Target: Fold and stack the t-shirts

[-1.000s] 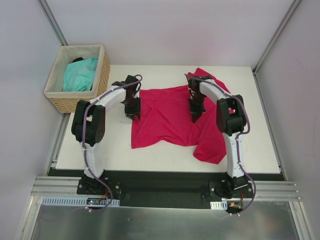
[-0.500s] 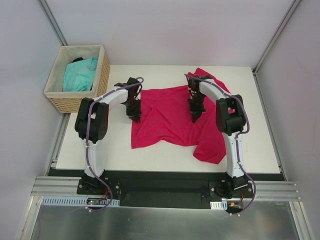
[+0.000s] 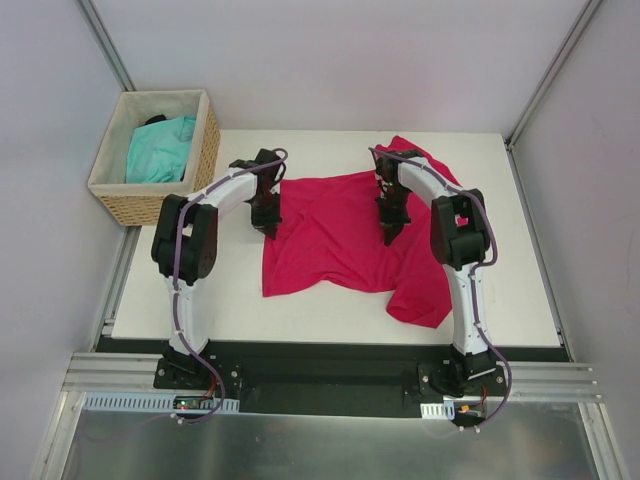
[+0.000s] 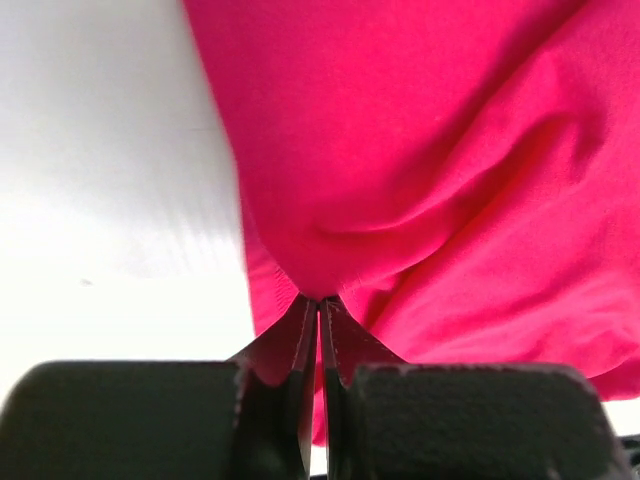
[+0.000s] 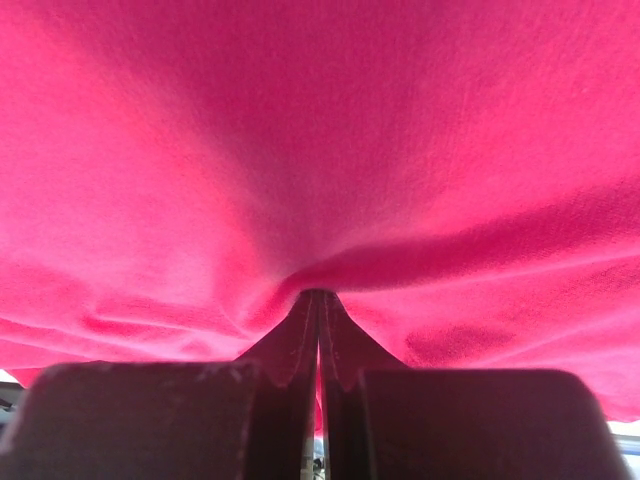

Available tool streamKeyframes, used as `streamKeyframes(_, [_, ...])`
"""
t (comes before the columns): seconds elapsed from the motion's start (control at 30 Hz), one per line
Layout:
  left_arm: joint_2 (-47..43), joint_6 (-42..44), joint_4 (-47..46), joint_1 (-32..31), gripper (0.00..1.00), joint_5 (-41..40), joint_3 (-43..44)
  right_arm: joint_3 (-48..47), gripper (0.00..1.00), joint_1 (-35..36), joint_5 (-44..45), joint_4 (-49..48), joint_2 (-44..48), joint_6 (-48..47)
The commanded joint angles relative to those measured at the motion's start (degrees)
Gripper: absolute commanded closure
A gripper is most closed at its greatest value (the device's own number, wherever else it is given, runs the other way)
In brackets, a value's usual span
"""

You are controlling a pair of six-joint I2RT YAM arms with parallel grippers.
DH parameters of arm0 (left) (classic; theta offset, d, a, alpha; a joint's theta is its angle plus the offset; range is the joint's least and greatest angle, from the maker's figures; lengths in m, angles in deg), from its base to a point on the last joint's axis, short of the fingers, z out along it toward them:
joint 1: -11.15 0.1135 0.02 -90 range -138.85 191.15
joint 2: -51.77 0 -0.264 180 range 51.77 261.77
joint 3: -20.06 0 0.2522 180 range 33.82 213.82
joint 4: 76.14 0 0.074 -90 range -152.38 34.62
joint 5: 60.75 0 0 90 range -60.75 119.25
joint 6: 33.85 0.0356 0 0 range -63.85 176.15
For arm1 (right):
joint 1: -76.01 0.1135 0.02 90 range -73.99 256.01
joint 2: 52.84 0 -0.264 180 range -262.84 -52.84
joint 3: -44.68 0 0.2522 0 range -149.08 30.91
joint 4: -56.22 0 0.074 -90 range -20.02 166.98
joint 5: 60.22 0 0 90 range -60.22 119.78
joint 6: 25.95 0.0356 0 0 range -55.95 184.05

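White table (image 3: 190, 290) carries the pink tee (image 3: 330, 240), spread and crumpled at its middle. Within the last second the left gripper (image 3: 266, 226) has pinched shut on the tee's left edge. It joins the right gripper (image 3: 390, 236), already clamped on cloth further right, so with both holds set a lift or fold looks ready. How much cloth each pinch holds is hidden inside the jaws. The turquoise tee (image 3: 160, 150) waits in the basket (image 3: 207, 150), far left, only partly visible.
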Motion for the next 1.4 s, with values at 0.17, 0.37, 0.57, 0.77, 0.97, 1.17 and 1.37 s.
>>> streamKeyframes(0.17, [2.92,-2.31,15.87,0.81,1.0,-12.8,14.12,-1.19,0.99,0.22,-0.43,-0.19,-4.41,0.27])
streamKeyframes(0.37, [5.02,-2.23,19.74,1.08,1.0,-13.42,16.93,-1.28,0.99,0.23,-0.79,0.34,-4.41,0.09])
streamKeyframes(0.57, [7.13,-1.96,23.69,1.08,1.0,-13.51,19.83,-1.37,0.99,0.14,-0.79,0.6,-4.42,0.09])
streamKeyframes(0.77, [6.7,-4.16,25.55,1.08,0.5,-16.4,19.93,-1.46,0.99,0.14,-0.52,0.95,-3.98,0.35])
streamKeyframes(0.97, [-0.59,-3.63,22.64,1.25,0.34,-18.08,19.13,0.56,0.99,0.14,-0.43,0.69,3.31,1.23])
streamKeyframes(1.17, [-4.64,-2.75,21.94,1.43,0.4,-12.11,15.38,4.95,0.99,-0.04,-3.42,0.07,13.49,0.88])
streamKeyframes(1.37, [-13.23,-1.87,11.07,0.9,0.89,-1.39,-4.8,16.98,0.79,-0.3,2.63,-3.86,24.22,1.41])
